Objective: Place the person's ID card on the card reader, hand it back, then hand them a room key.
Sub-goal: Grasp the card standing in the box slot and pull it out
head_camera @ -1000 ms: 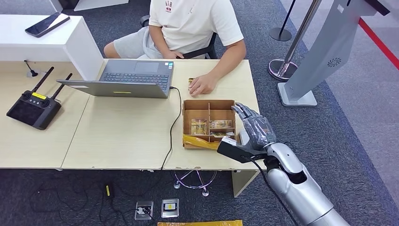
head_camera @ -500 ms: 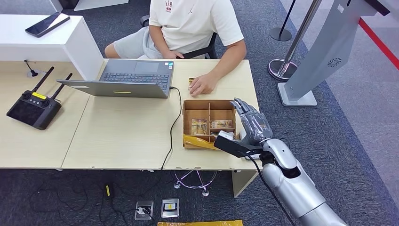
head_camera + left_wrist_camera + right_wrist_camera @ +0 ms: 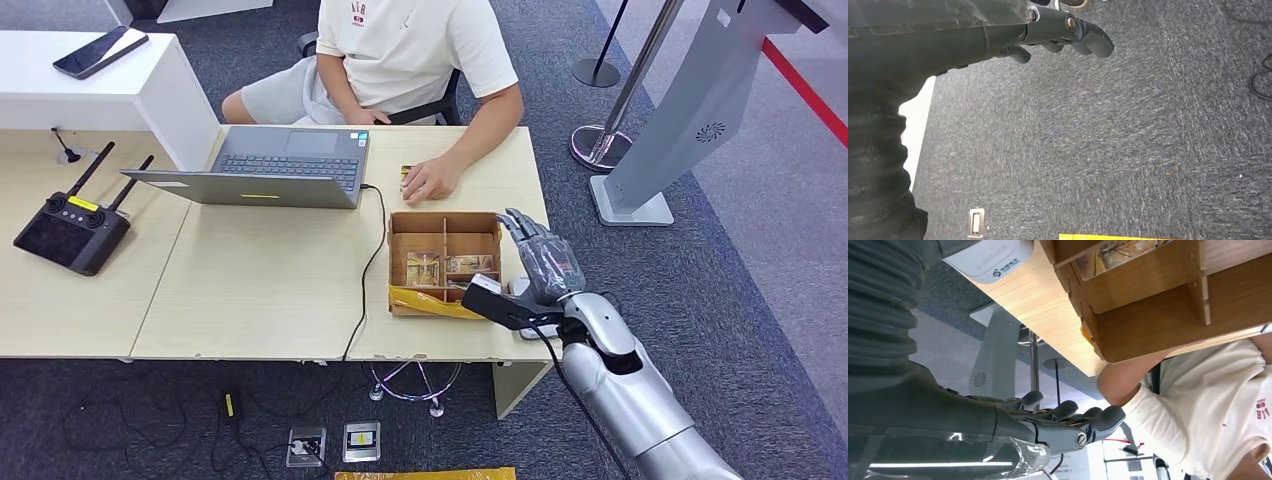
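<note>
The person (image 3: 410, 50) sits across the desk with one hand (image 3: 432, 180) resting on a small card (image 3: 406, 172) beside the laptop. A wooden compartment box (image 3: 443, 222) holds several picture-printed cards (image 3: 424, 268). My right hand (image 3: 545, 262) hovers open just right of the box, fingers stretched toward the person and holding nothing. A white card reader (image 3: 518, 291) lies partly under my wrist; the right wrist view shows the reader (image 3: 985, 255), the box (image 3: 1148, 305) and my right hand (image 3: 1068, 422). My left hand (image 3: 1068, 35) hangs over the carpet with nothing in it.
An open laptop (image 3: 270, 165) stands at the desk's far side, its cable (image 3: 372, 260) trailing past the box to the front edge. A black remote controller (image 3: 70, 228) lies far left. A grey kiosk stand (image 3: 680, 110) and stanchion base (image 3: 595, 145) are on the carpet to the right.
My right hand has shifted slightly forward along the box's right side. The person's hand and the card under it have stayed put.
</note>
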Controlling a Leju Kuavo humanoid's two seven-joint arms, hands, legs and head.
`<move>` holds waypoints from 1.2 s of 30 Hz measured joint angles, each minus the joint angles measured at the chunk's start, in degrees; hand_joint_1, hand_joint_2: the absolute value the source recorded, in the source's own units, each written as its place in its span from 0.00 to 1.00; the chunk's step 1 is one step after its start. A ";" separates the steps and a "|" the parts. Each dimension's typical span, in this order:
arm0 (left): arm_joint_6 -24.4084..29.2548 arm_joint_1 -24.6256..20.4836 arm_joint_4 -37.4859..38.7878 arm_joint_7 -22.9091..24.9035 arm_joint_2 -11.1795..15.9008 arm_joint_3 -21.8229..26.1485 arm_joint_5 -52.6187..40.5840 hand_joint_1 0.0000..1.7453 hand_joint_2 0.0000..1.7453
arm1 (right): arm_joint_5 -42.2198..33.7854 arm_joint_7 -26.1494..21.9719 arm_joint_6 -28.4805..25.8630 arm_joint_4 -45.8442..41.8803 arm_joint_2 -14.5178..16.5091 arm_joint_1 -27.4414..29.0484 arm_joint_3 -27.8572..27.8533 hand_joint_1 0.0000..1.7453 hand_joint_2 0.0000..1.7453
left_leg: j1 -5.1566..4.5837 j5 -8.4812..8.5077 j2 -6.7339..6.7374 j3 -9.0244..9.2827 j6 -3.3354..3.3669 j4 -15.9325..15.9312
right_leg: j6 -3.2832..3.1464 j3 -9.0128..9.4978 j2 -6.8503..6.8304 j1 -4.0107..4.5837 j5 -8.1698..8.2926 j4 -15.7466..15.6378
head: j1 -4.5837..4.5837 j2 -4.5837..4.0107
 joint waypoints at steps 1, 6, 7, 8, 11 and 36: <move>0.00 0.00 0.00 0.01 0.00 -0.13 -0.06 0.00 1.00 | 0.16 -0.01 0.09 0.21 0.04 0.01 -0.01 0.00 1.00 | 0.00 0.00 0.00 0.00 0.00 0.00 | 0.00 0.00 0.00 0.00 0.00 0.00 | 0.00 0.00; 0.00 0.00 0.00 0.00 0.00 -0.48 -0.27 0.00 1.00 | 0.32 -0.01 0.32 1.18 0.37 0.05 0.04 0.00 1.00 | 0.00 0.00 0.00 0.00 0.00 0.00 | 0.00 0.00 0.00 0.00 0.00 0.00 | -0.01 0.00; 0.00 0.00 0.00 0.00 0.00 -0.50 -0.29 0.00 1.00 | 0.33 -0.01 0.34 1.37 0.43 0.05 0.05 0.00 1.00 | 0.00 0.00 0.00 0.00 0.00 0.00 | 0.00 0.00 0.00 0.00 0.00 0.00 | -0.01 0.00; 0.00 0.00 0.00 0.00 0.00 -0.51 -0.34 0.00 1.00 | 0.33 -0.01 0.37 1.54 0.47 0.06 0.05 0.00 1.00 | 0.00 0.00 0.00 0.00 0.00 0.00 | 0.00 0.00 0.00 0.00 0.00 0.00 | -0.01 0.00; -0.03 0.00 0.00 0.00 0.00 -0.57 -0.56 0.00 1.00 | 0.35 -0.02 0.46 2.11 0.63 0.07 0.06 0.00 1.00 | 0.00 0.00 0.00 0.00 0.00 0.00 | 0.00 0.00 0.00 0.00 0.00 0.00 | 0.01 0.00; -0.59 -0.38 0.00 -0.35 0.02 -1.97 -1.90 0.00 1.00 | 0.61 -2.47 0.75 5.98 4.71 0.04 0.45 0.00 1.00 | 0.01 0.00 0.00 0.00 0.00 0.00 | 0.00 0.00 0.00 0.01 0.00 0.01 | 0.00 0.00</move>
